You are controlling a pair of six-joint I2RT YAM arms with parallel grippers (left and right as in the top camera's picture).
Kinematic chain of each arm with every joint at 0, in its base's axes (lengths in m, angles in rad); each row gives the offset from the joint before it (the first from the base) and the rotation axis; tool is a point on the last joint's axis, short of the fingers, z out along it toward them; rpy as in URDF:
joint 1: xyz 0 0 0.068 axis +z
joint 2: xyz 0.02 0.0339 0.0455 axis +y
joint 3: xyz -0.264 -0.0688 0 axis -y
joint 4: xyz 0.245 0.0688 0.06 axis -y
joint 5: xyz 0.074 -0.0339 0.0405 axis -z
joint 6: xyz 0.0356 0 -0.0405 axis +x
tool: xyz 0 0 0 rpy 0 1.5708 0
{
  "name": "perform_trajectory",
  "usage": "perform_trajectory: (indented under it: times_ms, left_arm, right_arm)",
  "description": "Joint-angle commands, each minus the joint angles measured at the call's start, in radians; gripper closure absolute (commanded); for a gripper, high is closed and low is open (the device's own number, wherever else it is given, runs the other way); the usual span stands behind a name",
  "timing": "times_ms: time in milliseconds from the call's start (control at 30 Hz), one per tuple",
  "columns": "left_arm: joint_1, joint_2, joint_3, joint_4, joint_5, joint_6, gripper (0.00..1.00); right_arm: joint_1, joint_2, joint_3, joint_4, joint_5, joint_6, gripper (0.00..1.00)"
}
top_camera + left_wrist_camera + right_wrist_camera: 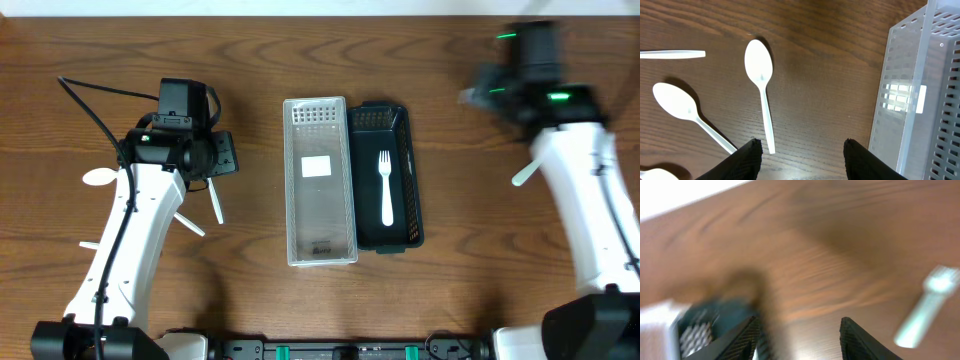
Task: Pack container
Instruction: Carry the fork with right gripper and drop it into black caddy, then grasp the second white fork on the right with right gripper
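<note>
1. A brown wooden table (450,200) seen from above, with a white robot arm at each side.
2. At the centre a long clear container (320,215) lies flat, perforated at its far end; a white patch shows inside it.
3. Just beside its right wall, seemingly touching, sits a black container (405,215) of similar length; inside it lies one white fork (386,190), tines toward the far edge.
4. The left gripper (801,146) hangs over the table to the left of the clear container; its jaws are released, spread apart with only bare wood between them.
5. On the wood ahead of that gripper lies a white spoon (761,85), bowl away from the jaws; a second spoon (680,107) lies slanted to its left; a loose white handle (672,54) lies farther off, its type unclear.
6. The right gripper (799,324) is at the far right of the table, well apart from both containers; its own view is blurred; its jaws are released, with nothing between them.
7. A second fork (926,305) lies on the wood near the right gripper.
</note>
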Motion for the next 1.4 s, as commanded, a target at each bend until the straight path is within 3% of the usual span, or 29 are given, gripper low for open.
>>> perform_trajectory:
  times_ms: [0, 267, 633, 900, 1267, 1367]
  left_arm:
    - [-0.002, 0.002, 0.020, -0.004, -0.008, -0.005, 0.44]
    - [-0.002, 0.002, 0.020, -0.004, -0.008, -0.005, 0.44]
    - [-0.002, 0.002, 0.020, -0.004, -0.008, -0.005, 0.44]
    - [-0.002, 0.002, 0.020, -0.003, -0.008, -0.005, 0.44]
    - [-0.002, 0.002, 0.020, -0.003, -0.008, -0.005, 0.44]
    - [-0.002, 0.002, 0.020, -0.003, -0.008, -0.005, 0.44]
  right_arm:
    - [-0.159, 0.050, -0.009, -0.024, 0.005, 0.077, 0.39]
    - [-0.395, 0.232, -0.008, -0.010, -0.080, 0.075, 0.36]
    - [-0.410, 0.459, -0.008, 0.032, -0.079, 0.022, 0.26]
    - [-0.410, 0.522, -0.008, 0.065, -0.079, 0.011, 0.23]
    - [-0.410, 0.549, -0.014, 0.067, -0.075, 0.012, 0.27]
    - [-0.410, 0.551, -0.017, 0.066, -0.075, 0.012, 0.36]
